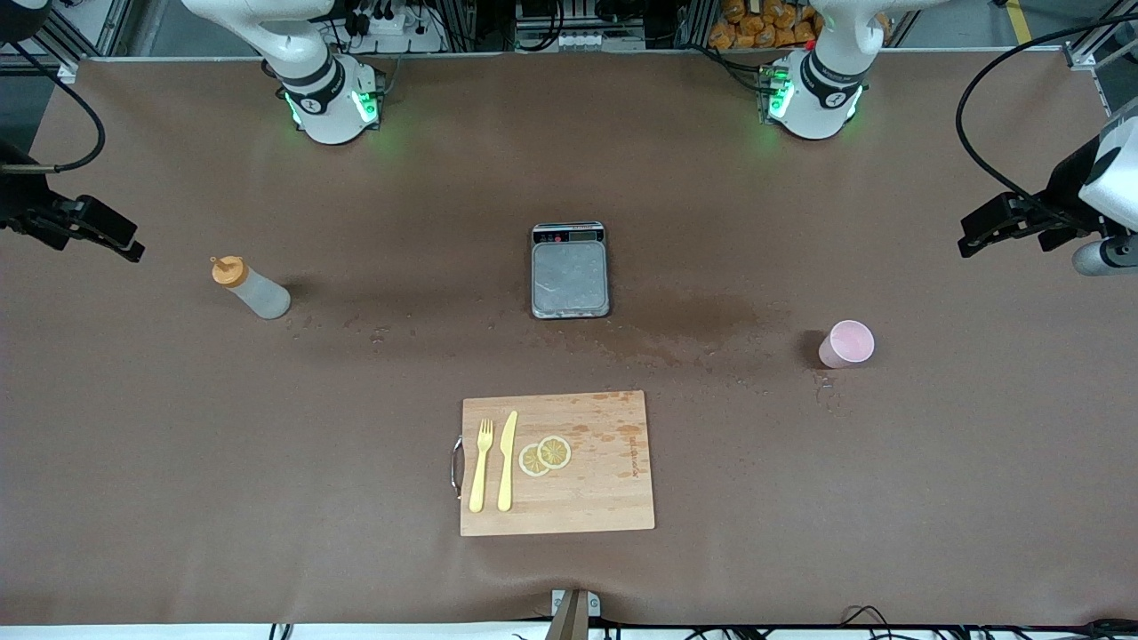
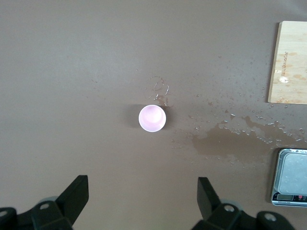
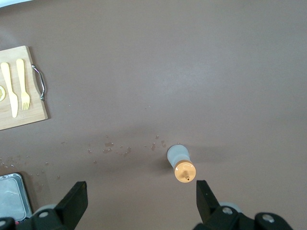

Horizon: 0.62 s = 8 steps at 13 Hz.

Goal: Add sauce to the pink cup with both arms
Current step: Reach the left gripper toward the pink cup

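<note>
The sauce bottle [image 1: 252,289], translucent with an orange nozzle cap, stands upright toward the right arm's end of the table. It also shows in the right wrist view [image 3: 181,165]. My right gripper [image 1: 111,236] [image 3: 140,196] hangs high over the table near the bottle, open and empty. The pink cup [image 1: 846,344] stands upright and looks empty toward the left arm's end. It also shows in the left wrist view [image 2: 152,118]. My left gripper [image 1: 987,229] [image 2: 142,191] hangs high over the table near the cup, open and empty.
A kitchen scale [image 1: 570,269] sits mid-table. A wet patch [image 1: 702,324] and droplets spread between it and the cup. Nearer the camera lies a wooden cutting board [image 1: 605,480] with a yellow fork [image 1: 481,465], a knife [image 1: 507,460] and lemon slices [image 1: 545,455].
</note>
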### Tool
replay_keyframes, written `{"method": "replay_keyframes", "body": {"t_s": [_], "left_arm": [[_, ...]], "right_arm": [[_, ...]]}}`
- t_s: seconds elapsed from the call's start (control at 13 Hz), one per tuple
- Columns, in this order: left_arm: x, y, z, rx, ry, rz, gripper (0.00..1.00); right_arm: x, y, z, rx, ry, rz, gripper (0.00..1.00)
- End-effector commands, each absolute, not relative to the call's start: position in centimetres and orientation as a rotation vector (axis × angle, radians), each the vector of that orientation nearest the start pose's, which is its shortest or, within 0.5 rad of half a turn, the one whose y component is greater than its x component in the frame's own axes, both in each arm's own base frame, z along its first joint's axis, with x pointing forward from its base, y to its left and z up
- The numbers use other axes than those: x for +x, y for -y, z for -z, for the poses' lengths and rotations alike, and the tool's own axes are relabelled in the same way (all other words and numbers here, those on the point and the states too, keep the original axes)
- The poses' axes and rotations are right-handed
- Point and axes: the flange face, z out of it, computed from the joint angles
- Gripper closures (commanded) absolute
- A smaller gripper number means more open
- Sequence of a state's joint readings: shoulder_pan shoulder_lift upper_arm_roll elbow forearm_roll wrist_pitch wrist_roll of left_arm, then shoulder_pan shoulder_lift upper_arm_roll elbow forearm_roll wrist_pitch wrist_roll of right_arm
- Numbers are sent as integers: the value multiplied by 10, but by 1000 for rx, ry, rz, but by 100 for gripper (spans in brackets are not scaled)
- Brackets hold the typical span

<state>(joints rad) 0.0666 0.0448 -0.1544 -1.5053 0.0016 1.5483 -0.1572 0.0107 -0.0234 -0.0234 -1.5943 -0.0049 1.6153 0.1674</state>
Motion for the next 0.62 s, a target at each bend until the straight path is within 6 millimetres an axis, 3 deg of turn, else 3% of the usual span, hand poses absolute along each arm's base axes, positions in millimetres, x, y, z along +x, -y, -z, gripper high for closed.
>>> {"method": "replay_keyframes", "body": {"t_s": [0.0,0.23,0.46,0.54], "left_arm": [[559,49,-633,-3149,89,-8,0],[562,50,-627,-3142,85,-24,0],[583,46,-584,-3148,85,-133,0],[593,49,-557,-3144,85,-179,0]], "right_arm": [[548,10,-632,-3145,-270,75,0],[548,11,-632,-3145,-275,70,0],[548,13,-630,-3145,-282,63,0],[549,13,-629,-3144,-287,63,0]]}}
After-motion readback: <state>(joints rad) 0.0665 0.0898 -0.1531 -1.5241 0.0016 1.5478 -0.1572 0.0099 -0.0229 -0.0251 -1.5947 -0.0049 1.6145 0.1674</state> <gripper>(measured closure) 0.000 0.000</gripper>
